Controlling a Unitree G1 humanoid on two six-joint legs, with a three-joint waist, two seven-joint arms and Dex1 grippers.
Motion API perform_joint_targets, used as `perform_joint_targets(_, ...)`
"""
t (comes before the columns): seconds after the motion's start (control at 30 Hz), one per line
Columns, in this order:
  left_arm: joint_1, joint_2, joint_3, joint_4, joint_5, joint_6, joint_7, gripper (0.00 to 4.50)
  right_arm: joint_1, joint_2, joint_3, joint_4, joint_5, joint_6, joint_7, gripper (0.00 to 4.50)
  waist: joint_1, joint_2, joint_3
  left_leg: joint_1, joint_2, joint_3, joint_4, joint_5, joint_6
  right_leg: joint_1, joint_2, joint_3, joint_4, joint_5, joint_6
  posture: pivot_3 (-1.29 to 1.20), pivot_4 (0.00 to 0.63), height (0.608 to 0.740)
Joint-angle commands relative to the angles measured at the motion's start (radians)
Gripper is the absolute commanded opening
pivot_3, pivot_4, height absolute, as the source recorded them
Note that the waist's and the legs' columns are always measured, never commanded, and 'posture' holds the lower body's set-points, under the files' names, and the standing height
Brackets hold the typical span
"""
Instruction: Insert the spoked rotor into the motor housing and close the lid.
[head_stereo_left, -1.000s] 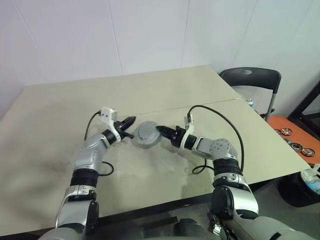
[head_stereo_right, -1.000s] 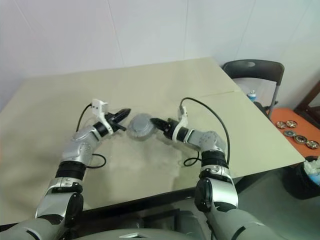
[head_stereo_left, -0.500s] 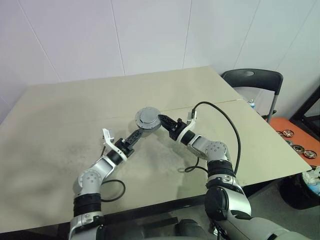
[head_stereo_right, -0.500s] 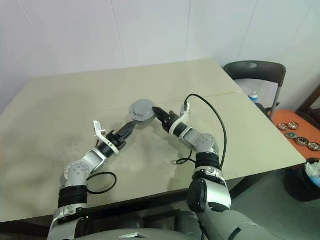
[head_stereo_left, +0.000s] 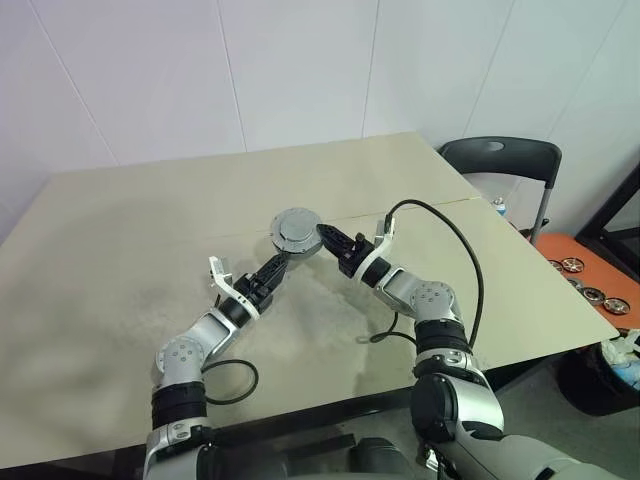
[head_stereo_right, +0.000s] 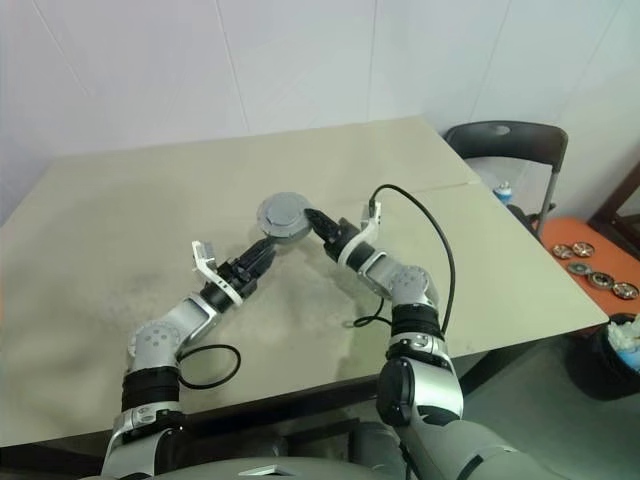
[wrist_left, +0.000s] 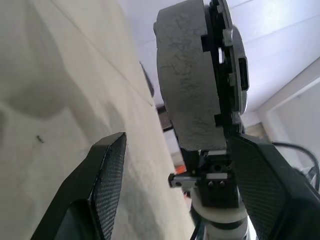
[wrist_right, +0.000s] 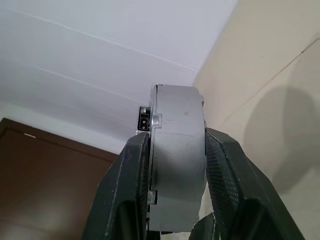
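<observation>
Here the right pincer (head_stereo_left: 322, 236) is clamped on the rim of the motor housing (head_stereo_left: 296, 231), holding it roughly flat above the beige worktop (head_stereo_left: 120, 230) — its lid (wrist_left: 231, 60) already seated. The left pincer (head_stereo_left: 283, 262) stands released beside the housing, fingers (wrist_left: 107, 167) spread — not touching it.

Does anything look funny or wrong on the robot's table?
Nothing looks broken or spilled. The round grey metal motor housing is off the beige table, pinched by its edge in the right gripper. The left gripper is open just below it.
</observation>
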Motion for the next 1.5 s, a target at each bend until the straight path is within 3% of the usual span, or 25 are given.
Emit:
perform_joint_targets(0.03, 0.019, 0.033, -0.028, -0.121, -0.05, 0.048, -0.033, 3.42, -0.008, 0.004, 0.038, 0.004, -0.004, -0.003, -0.003, 1.34, -0.001, 0.0, 0.0, 0.0, 0.0, 0.0, 0.0, 0.0, 0.0, 0.0, 0.0, 0.0, 0.0, 0.0, 0.0, 0.0, 0.0, 0.74)
perform_joint_targets(0.3, 0.092, 0.111, 0.013, -0.201, -0.138, 0.103, -0.032, 3.42, -0.009, -0.002, 0.057, 0.024, -0.01, -0.02, -0.002, 1.34, 0.002, 0.0, 0.0, 0.0, 0.0, 0.0, 0.001, 0.001, -0.002, 0.0, 0.0, 0.0, 0.0, 0.0, -0.001, 0.0, 0.0, 0.74)
perform_joint_targets(0.63, 0.018, 0.038, -0.06, -0.074, -0.043, 0.007, 0.014, 3.42, -0.002, 0.002, 0.07, 0.001, 0.002, -0.007, 0.006, 1.34, 0.002, 0.0, 0.0, 0.001, 0.0, 0.0, 0.001, 0.002, -0.003, 0.001, 0.0, 0.0, 0.0, 0.001, -0.001, 0.0, 0.0, 0.74)
perform_joint_targets(0.83, 0.02, 0.041, -0.012, -0.099, -0.11, 0.009, 0.001, 3.42, 0.008, -0.002, 0.07, -0.014, 0.012, 0.002, 0.01, 1.34, 0.0, 0.0, 0.0, 0.0, 0.0, 0.0, 0.001, 0.002, -0.003, 0.001, 0.0, 0.0, 0.0, 0.001, -0.001, 0.0, 0.0, 0.74)
perform_joint_targets(1.07, 0.091, 0.119, 0.013, -0.138, -0.164, 0.077, -0.002, 3.42, 0.014, -0.007, 0.075, -0.063, 0.05, 0.041, 0.055, 1.34, 0.0, 0.0, 0.0, 0.001, 0.0, 0.0, 0.001, 0.002, -0.003, 0.001, 0.0, 0.0, 0.001, 0.001, -0.001, 0.0, 0.0, 0.74)
perform_joint_targets(1.23, 0.116, 0.148, 0.008, -0.133, -0.166, 0.073, -0.001, 4.47, 0.012, -0.003, 0.074, -0.074, 0.059, 0.048, 0.065, 1.34, 0.001, 0.0, 0.0, 0.001, 0.0, 0.0, 0.002, 0.002, -0.003, 0.001, 0.0, 0.0, 0.001, 0.001, -0.001, 0.0, 0.0, 0.74)
perform_joint_targets(1.5, 0.106, 0.105, -0.002, -0.08, -0.165, 0.05, 0.009, 4.47, 0.021, -0.004, 0.081, -0.085, 0.071, 0.053, 0.067, 1.34, 0.002, 0.0, 0.0, 0.001, 0.0, 0.0, 0.002, 0.002, -0.003, 0.001, 0.0, 0.0, 0.001, 0.001, -0.001, 0.0, 0.0, 0.74)
